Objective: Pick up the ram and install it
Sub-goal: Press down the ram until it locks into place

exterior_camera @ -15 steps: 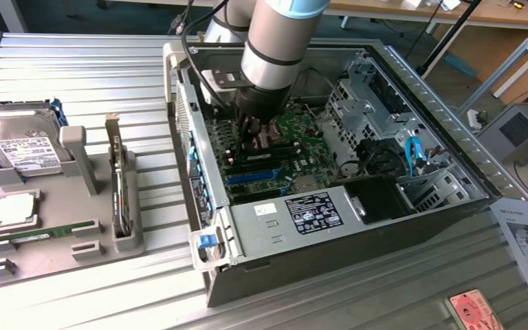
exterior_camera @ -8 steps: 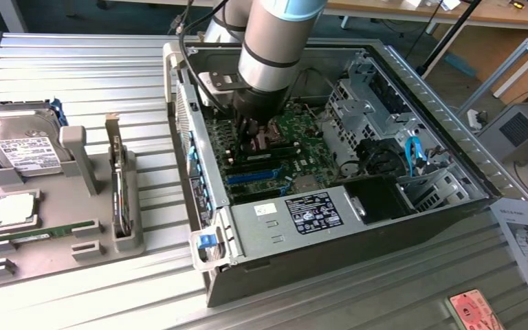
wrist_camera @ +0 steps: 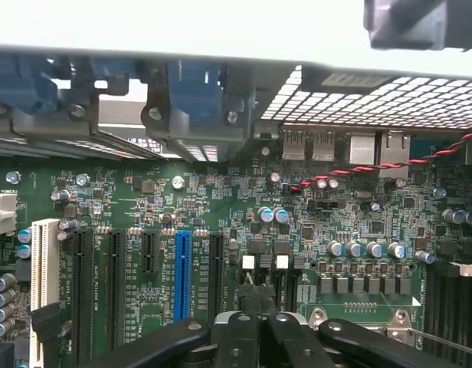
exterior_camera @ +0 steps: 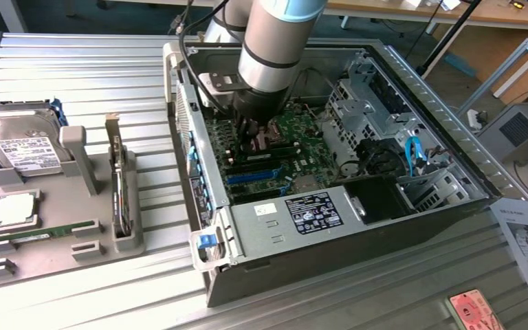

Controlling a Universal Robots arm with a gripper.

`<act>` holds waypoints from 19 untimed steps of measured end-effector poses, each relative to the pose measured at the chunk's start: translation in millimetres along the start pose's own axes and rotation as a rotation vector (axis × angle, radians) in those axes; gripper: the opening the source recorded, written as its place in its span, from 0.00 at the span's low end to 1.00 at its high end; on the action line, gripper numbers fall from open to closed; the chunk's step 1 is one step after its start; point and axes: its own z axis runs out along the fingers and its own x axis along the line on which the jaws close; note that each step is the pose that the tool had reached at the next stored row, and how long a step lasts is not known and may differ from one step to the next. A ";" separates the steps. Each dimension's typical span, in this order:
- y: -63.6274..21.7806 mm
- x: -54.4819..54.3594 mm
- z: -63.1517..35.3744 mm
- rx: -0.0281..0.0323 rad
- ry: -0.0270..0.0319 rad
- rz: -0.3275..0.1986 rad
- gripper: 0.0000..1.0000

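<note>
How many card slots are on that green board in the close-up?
6, in one row on the motherboard: one white, two long black, one short black, one blue, one more black. The gripper may hide others.

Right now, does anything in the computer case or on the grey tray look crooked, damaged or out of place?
Nothing stands out. The gripper is shut low over the motherboard inside the open computer case. On the grey tray, the hard drive and a ram stick sit in their holders.
</note>
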 end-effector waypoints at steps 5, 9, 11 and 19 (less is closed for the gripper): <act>0.0 0.3 0.1 0.0001 -0.0002 0.000 0.11; 0.1 1.8 0.4 0.0001 -0.0001 0.000 0.11; 0.1 2.5 0.6 0.0000 -0.0001 0.000 0.11; 0.1 2.7 -3.2 0.0002 0.0000 0.000 0.11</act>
